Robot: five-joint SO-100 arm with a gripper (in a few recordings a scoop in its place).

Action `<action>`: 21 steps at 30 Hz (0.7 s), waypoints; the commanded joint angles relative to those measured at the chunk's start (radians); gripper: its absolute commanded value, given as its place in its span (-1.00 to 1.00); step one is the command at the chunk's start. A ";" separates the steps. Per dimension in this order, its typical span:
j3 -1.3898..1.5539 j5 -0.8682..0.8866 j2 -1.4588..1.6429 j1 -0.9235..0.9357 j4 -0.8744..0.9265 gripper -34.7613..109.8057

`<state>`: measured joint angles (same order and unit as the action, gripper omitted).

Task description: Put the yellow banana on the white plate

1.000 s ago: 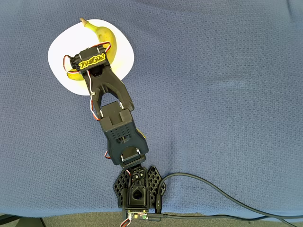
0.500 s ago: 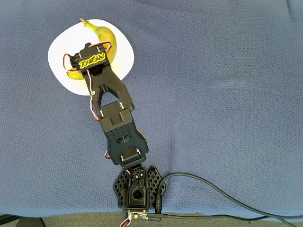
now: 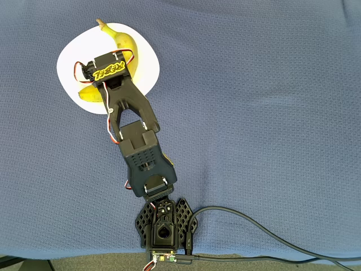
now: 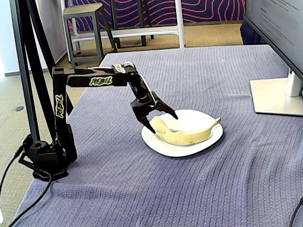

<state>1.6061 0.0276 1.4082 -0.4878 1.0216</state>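
Observation:
The yellow banana (image 3: 128, 44) lies on the white plate (image 3: 69, 61) at the table's far left in the overhead view, its stem pointing past the top rim. In the fixed view the banana (image 4: 187, 136) rests along the middle of the plate (image 4: 160, 144). My gripper (image 4: 164, 123) is open, its two fingers spread on either side of the banana's left end. From overhead, the wrist motor (image 3: 110, 70) covers the banana's middle and hides the fingers.
The arm's base (image 3: 163, 228) stands at the near table edge with a black cable (image 3: 254, 226) running off right. A monitor foot (image 4: 277, 97) stands on the cloth at right. A black pole (image 4: 28, 71) rises at left.
The wrist has shifted slightly over the plate. The banana has turned a little, and more of its lower end shows below the wrist.

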 commanded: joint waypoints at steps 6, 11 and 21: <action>-0.046 0.026 0.044 0.005 0.069 -0.12; 0.012 0.028 0.173 0.015 0.087 -0.17; 0.302 0.003 0.512 0.071 0.072 -0.27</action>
<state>1.8331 0.0460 1.7656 -0.4479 1.1029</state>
